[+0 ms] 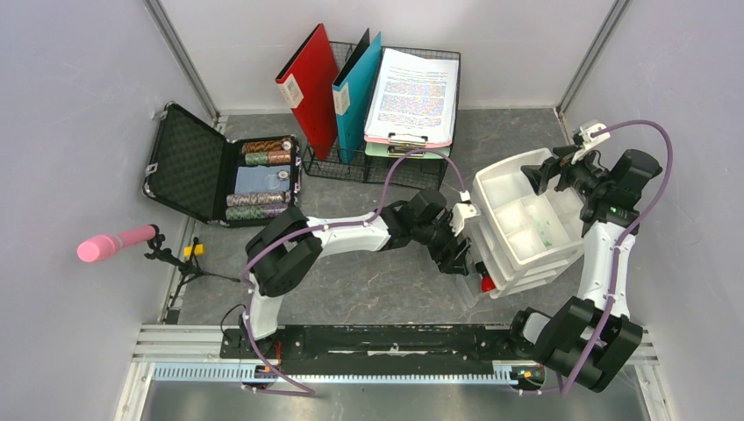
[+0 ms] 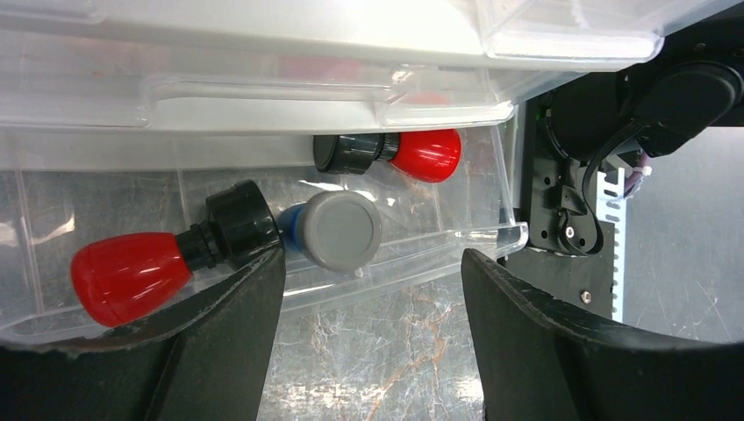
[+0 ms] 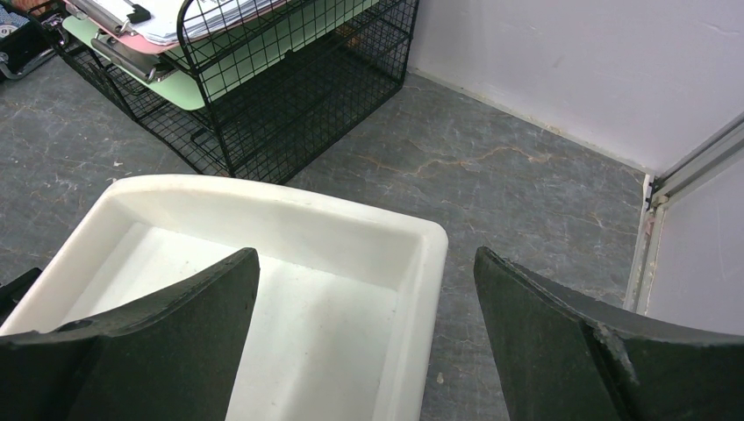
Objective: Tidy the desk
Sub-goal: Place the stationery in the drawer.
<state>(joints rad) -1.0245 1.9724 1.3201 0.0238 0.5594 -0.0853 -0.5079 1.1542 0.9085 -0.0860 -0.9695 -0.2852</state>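
The desk [image 1: 377, 285] is a dark-grey stone-look tabletop. A white drawer unit [image 1: 526, 224] stands on its right half. The unit's bottom clear drawer [image 2: 421, 250] is pulled out. In it lie two red-capped black pieces [image 2: 132, 272] [image 2: 425, 153] and a grey-and-blue round piece [image 2: 338, 230]. My left gripper [image 2: 373, 298] is open, with the drawer's front lip between its fingers [image 2: 224, 338] and nothing gripped. My right gripper [image 3: 367, 289] is open above the far corner of the unit's white top tray [image 3: 263, 197], one finger over the tray and one beyond its wall.
A black foam-lined case [image 1: 219, 171] with chips lies open at the left. At the back a wire rack [image 1: 386, 162] holds a red folder [image 1: 309, 88], a teal folder [image 1: 355, 92] and a clipboard [image 1: 412, 96]. A pink microphone [image 1: 110, 246] stands at the left wall.
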